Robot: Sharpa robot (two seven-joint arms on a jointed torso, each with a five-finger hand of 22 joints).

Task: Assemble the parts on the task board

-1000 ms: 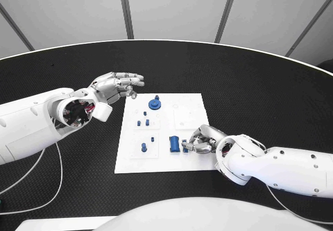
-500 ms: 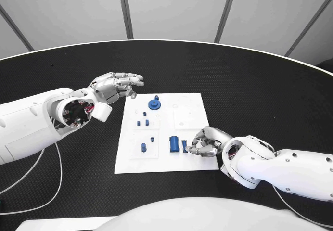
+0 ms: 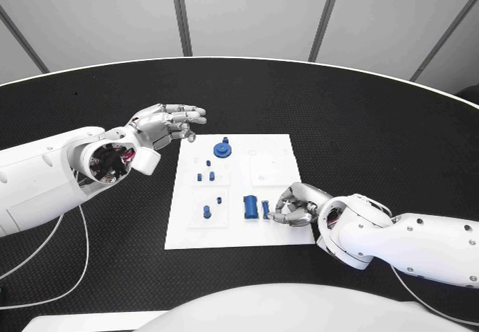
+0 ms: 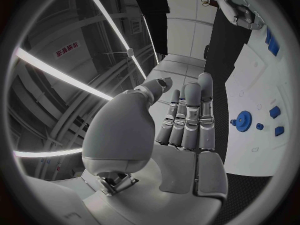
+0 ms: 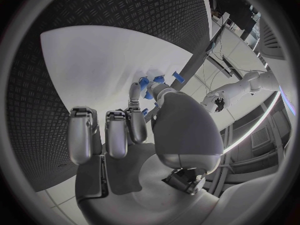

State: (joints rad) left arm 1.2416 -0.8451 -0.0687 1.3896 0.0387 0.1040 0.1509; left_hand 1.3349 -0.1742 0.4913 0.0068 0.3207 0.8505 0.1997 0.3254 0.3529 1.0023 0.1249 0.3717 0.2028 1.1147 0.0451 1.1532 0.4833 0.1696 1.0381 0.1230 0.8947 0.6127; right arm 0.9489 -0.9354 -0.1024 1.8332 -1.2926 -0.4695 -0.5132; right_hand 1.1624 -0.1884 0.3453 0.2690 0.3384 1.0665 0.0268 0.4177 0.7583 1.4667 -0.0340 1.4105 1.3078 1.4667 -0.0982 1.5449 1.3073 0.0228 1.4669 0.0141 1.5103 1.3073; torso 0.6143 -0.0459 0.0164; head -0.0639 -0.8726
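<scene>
We are seeing the white task board [image 3: 235, 232] lying flat at frame centre, small blue parts [image 3: 250, 207] standing across it.

— What sort of place are we looking at?
— A lab or test hall, we think: a round black desk [image 3: 329, 104] with a ribbed mat, grey wall panels [image 3: 250, 28] behind it, and long strip lights [image 4: 56, 72] under a bare industrial ceiling.
</scene>
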